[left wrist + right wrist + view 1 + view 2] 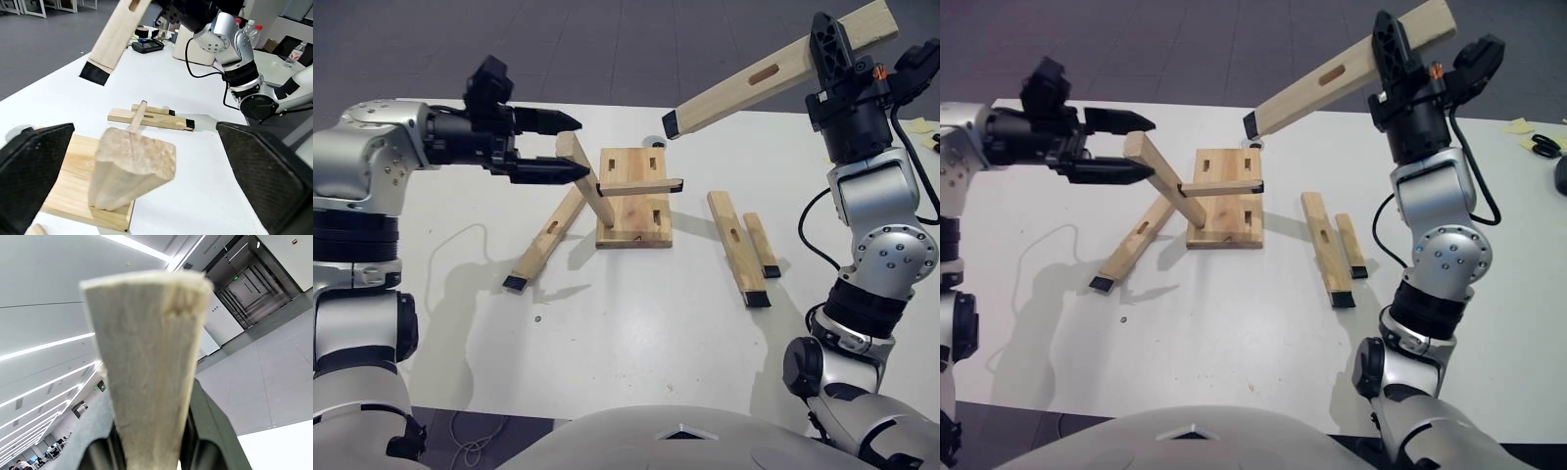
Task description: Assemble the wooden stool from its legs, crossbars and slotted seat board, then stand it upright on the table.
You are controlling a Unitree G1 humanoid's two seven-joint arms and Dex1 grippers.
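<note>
Slotted seat board (632, 208) flat on the counter (636, 343), toward the middle of its far edge. Seated in the board and tilted toward the counter's left side, one leg (590, 186), with a crossbar (644, 186) jutting from its side out over the board toward the right, black-tipped. A second leg (548, 238) flat on the counter just left of the board, black-capped end toward the near edge, other end by the foot of the tilted leg. Right of the board and apart from it, a third leg (738, 247) and a short crossbar (762, 243) side by side, dark ends toward the near edge. Left end effector (579, 145) spread open either side of the tilted leg's top end, fingers (34, 171) clear of the wood. Right end effector (827, 49) clamped on a fourth leg (754, 80), held high over the counter's far right corner, capped end slanting down toward the far edge behind the board.
</note>
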